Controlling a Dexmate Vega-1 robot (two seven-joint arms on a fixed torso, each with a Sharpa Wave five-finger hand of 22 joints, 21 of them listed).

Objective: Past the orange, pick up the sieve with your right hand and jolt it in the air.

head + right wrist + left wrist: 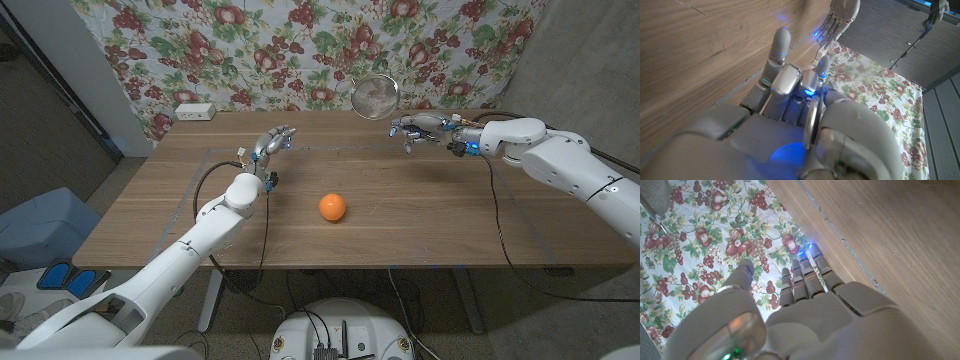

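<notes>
An orange (332,207) lies on the wooden table (420,225) near the middle. Beyond it, at the far edge, a round metal sieve (375,97) hangs in the air in front of the floral cloth, its mesh bowl facing the head camera. My right hand (415,128) holds it by the handle; the thin metal handle (812,122) runs between the curled fingers in the right wrist view. My left hand (272,143) is raised over the table's left part, fingers apart, holding nothing. A piece of the sieve's mesh (652,195) shows in the left wrist view.
A white box (194,111) sits at the table's far left edge. A floral cloth (300,50) hangs behind the table. A blue-grey seat (40,225) stands left of the table. Cables run along both arms.
</notes>
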